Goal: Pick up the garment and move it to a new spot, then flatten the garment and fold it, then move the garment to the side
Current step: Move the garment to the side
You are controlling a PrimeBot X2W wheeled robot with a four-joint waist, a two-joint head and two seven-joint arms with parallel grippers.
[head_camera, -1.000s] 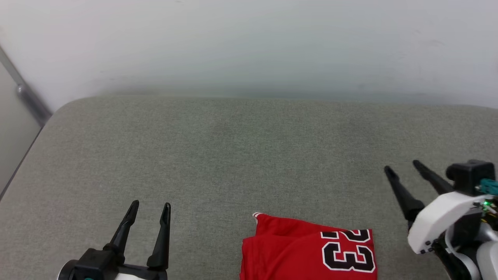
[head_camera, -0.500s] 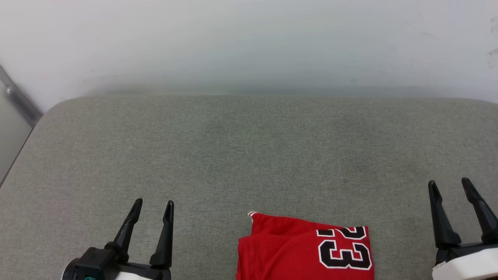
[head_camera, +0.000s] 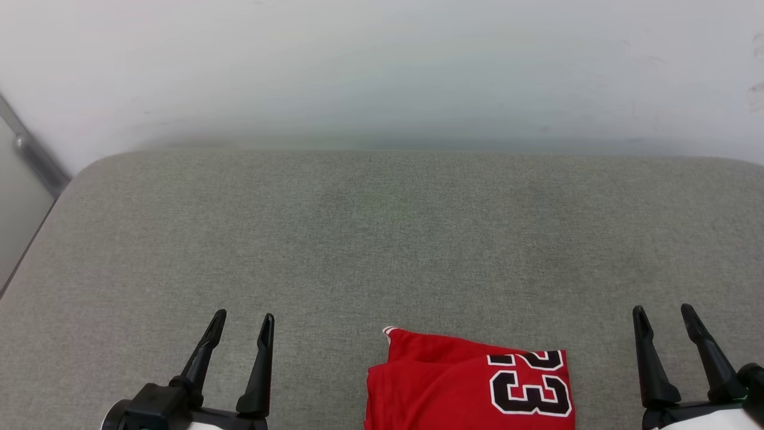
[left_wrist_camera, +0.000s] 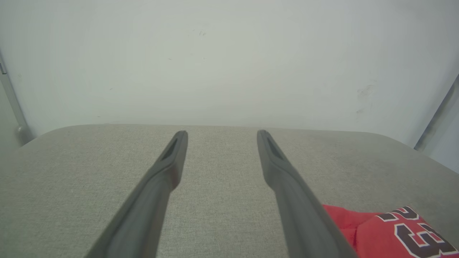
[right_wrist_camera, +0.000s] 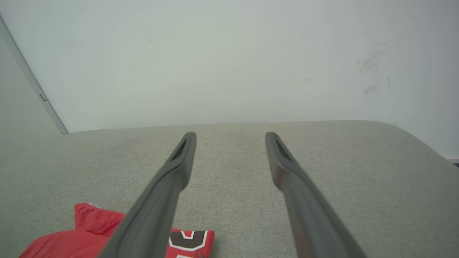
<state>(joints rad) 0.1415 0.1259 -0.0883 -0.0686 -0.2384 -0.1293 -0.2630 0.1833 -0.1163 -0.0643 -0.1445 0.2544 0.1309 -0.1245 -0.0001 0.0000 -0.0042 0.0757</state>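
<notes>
My left pincer (head_camera: 246,315) and right pincer (head_camera: 662,309) gape empty, flanking the folded red fabric "23" jersey (head_camera: 453,388); I'd withdraw without brushing it.

The red garment (head_camera: 441,388) bears a black, white-outlined "23". It lies between the left fingers (head_camera: 203,352) and the right fingers (head_camera: 647,355), nearer the right.

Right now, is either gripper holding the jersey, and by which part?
Nothing is held. The left gripper and right gripper are open; the folded red jersey lies untouched between them.
</notes>
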